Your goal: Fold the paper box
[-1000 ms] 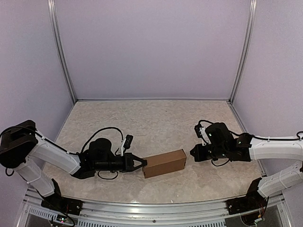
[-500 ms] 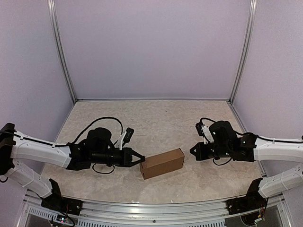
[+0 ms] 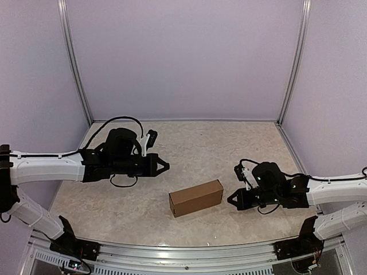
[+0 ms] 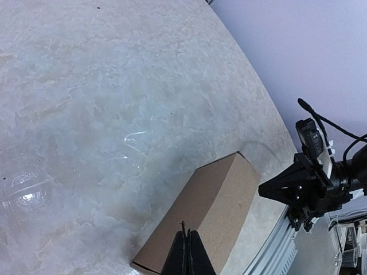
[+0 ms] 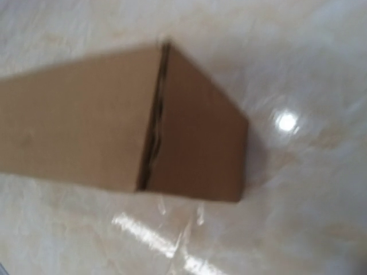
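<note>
My left fingers (image 4: 190, 260) are pressed together on nothing, only a thin seam showing between them in my left wrist view, and from overhead they hang above the pale marbled surface (image 3: 229, 143), well apart from the paper box (image 3: 196, 197) and to its far left. My right fingers (image 3: 231, 199) sit low, just beside the box's right end without touching it. My right wrist view leaves them out of frame, but the left wrist view catches them across the box, tapering to a single closed point and gripping nothing. The box lies flat near the front of the surface, between my two arms, as a closed brown oblong. Only the blurred right wrist close-up shows its end face, with a dark, uneven slit along one edge.
</note>
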{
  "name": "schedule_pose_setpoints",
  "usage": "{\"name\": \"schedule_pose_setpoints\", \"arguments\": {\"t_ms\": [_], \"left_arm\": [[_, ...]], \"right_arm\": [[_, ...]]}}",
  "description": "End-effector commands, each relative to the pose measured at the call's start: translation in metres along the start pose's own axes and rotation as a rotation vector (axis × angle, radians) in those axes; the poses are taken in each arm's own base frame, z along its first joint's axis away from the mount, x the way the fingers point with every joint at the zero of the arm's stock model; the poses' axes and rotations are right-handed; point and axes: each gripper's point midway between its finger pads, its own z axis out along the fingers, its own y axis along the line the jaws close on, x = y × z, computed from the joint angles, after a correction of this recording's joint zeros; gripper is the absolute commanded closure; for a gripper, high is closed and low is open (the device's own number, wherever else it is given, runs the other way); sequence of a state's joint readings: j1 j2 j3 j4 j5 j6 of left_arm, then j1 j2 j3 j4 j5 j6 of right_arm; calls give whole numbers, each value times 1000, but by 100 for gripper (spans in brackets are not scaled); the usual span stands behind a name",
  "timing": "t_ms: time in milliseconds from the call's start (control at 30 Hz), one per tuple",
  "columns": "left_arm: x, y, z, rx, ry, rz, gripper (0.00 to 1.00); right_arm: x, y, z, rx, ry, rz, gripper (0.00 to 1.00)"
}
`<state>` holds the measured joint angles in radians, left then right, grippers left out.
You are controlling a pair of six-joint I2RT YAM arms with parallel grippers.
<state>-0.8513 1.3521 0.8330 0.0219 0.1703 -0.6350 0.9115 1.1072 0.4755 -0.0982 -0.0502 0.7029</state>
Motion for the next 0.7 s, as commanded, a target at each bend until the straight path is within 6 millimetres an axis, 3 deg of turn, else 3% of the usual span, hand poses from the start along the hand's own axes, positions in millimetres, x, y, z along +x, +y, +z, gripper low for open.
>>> {"name": "schedule_pose_setpoints", "arguments": {"t_ms": [0, 267, 433, 667], "left_arm": [[15, 25, 22, -89, 98, 18, 100], [41, 35, 67, -68, 219, -13, 100], [55, 36, 73, -52, 256, -16, 100], [73, 30, 73, -37, 270, -5, 100]], "right_arm": [[16, 3, 14, -23, 31, 57, 100], [24, 20, 48, -39, 49, 79, 100], [20, 21, 65, -24, 30, 106, 100], [4, 37, 84, -65, -1, 121, 100]]}}
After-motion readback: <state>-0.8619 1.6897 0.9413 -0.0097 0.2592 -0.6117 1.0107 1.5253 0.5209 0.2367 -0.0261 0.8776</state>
